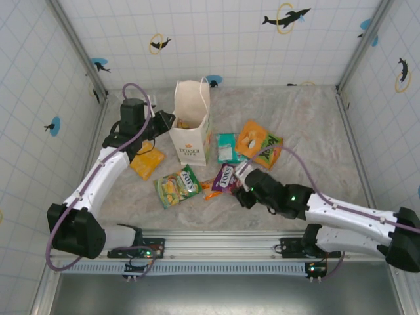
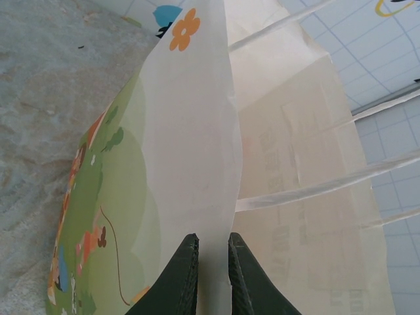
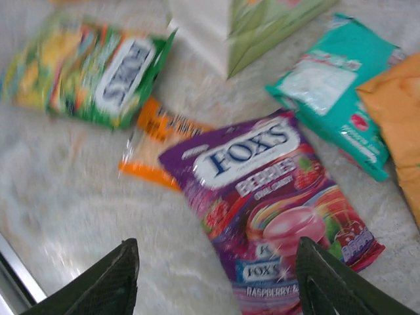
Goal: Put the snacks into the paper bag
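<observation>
The white paper bag [image 1: 192, 131] stands upright at the back middle of the table, its mouth open. My left gripper [image 1: 167, 122] is shut on the bag's left rim, and in the left wrist view the paper bag [image 2: 197, 131] wall runs between the fingers of my left gripper [image 2: 213, 262]. Several snacks lie flat in front of the bag: a green packet [image 1: 177, 186], a purple packet [image 1: 225, 177], a small orange packet [image 1: 210, 189], a teal packet [image 1: 229, 147]. My right gripper [image 3: 216, 269] hovers open over the right end of the purple packet [image 3: 275, 197], holding nothing.
A yellow packet [image 1: 147, 161] lies left of the bag, under my left arm. An orange and green packet lies right of the teal one. Tiled walls close in the table on three sides. The metal rail [image 1: 216, 241] runs along the near edge.
</observation>
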